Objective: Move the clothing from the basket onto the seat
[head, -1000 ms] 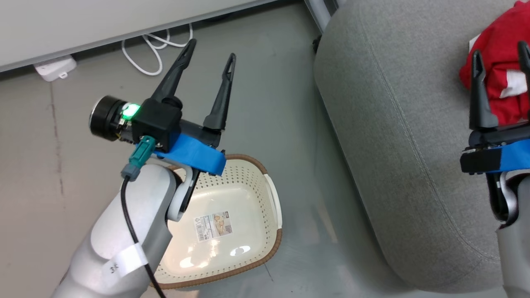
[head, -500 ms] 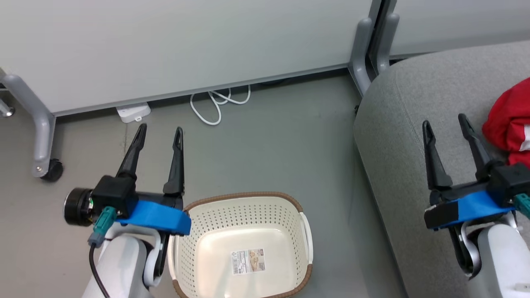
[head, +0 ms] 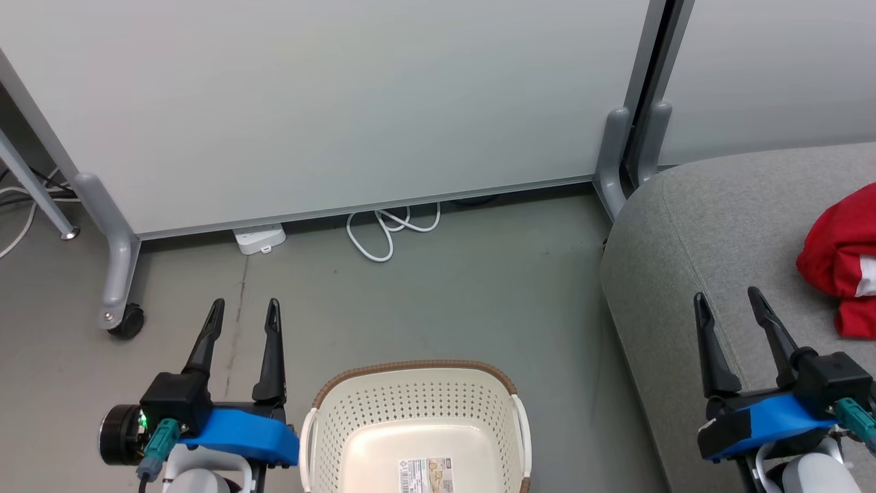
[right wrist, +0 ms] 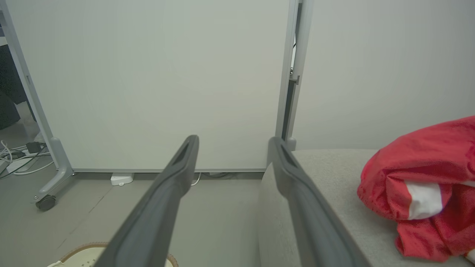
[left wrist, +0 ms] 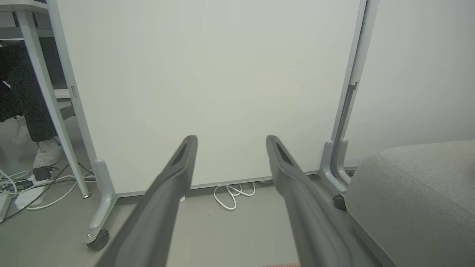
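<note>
Red clothing with white trim lies bunched on the light grey seat at the right edge of the head view; the right wrist view has the clothing on the seat to the right of my fingers. The cream perforated basket with a brown rim stands on the floor at bottom centre, holding nothing but a label on its bottom. My left gripper hangs open over the floor just left of the basket. My right gripper hangs open over the seat's front part, left of the clothing, touching nothing.
A white partition panel on grey castor legs stands behind the floor area. A white cable coil and a white power block lie at its foot. A person's shoe and cables show far left in the left wrist view.
The head camera has tilted up, so basket and seat slid down the picture and more of the panel shows. Both grippers have moved at about the same height, and the right one has left the clothing.
</note>
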Controlling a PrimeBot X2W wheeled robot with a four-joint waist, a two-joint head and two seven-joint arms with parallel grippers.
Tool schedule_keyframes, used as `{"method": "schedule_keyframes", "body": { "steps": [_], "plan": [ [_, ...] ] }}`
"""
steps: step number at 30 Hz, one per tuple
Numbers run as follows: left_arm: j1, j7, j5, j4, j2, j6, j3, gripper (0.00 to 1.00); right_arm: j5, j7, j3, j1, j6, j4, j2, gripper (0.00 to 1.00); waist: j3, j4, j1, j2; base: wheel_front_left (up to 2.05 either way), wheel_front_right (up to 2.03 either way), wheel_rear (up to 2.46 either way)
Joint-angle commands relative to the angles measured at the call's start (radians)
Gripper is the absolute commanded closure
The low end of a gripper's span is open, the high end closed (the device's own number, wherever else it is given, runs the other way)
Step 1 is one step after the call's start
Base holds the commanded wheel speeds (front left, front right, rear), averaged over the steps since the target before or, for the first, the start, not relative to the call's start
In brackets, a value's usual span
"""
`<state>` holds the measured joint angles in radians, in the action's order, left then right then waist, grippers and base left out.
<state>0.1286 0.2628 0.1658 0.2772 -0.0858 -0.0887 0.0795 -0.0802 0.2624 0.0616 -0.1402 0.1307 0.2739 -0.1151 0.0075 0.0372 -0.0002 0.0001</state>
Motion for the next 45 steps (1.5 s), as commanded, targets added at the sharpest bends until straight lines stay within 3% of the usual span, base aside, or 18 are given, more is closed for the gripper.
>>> {"method": "schedule_keyframes", "body": {
  "steps": [1,27,28,32,45],
  "plan": [
    [-0.015,0.003,-0.008,0.005,0.006,-0.005,-0.008,0.00,0.001,0.004,0.004,0.023,0.000,-0.005,0.007,0.00,-0.006,0.002,0.0002,-0.0001,0.00,0.00,0.00],
    [-0.072,0.003,-0.046,0.056,0.035,-0.035,-0.053,0.00,-0.007,0.004,0.023,0.091,0.000,0.032,0.051,0.00,-0.046,0.012,0.0002,-0.0001,0.00,0.00,0.00],
    [-0.066,0.000,-0.043,0.054,0.033,-0.033,-0.048,1.00,-0.010,0.000,0.021,0.084,0.000,0.031,0.048,1.00,-0.046,0.012,0.0002,-0.0001,0.00,0.00,0.00],
    [-0.079,-0.012,-0.027,0.086,0.034,-0.033,-0.051,1.00,-0.026,-0.011,0.026,0.085,0.000,0.064,0.051,1.00,-0.046,0.012,0.0002,-0.0001,0.00,0.00,0.00],
    [-0.066,-0.074,0.213,0.067,0.034,-0.034,-0.076,1.00,-0.271,-0.074,0.032,0.074,0.000,0.048,0.053,1.00,-0.042,0.007,0.0002,-0.0001,0.00,0.00,0.00]
  ]
}}
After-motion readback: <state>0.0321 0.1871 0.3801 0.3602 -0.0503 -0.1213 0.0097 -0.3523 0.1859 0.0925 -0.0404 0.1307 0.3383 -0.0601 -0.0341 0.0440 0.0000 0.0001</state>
